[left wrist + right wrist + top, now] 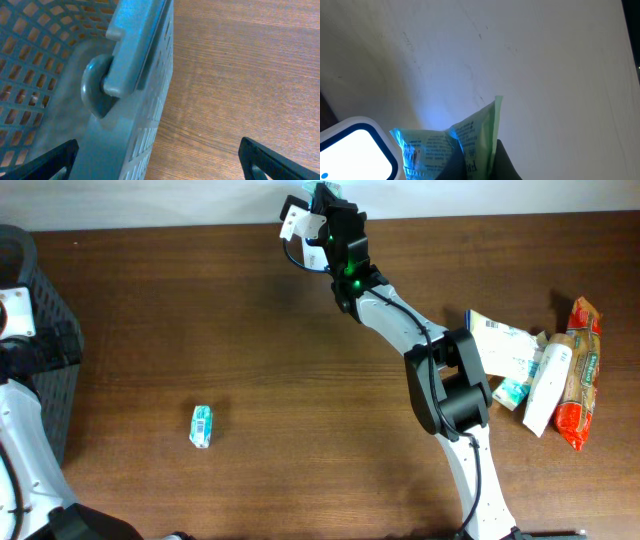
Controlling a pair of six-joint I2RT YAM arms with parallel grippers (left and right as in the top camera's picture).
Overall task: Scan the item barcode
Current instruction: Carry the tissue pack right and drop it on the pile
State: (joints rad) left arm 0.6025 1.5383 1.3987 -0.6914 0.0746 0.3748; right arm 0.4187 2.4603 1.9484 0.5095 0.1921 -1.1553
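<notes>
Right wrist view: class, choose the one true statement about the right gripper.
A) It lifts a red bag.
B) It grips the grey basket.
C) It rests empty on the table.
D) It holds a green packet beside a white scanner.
D: the right gripper is shut on the green packet, lit blue next to the white scanner.
</notes>
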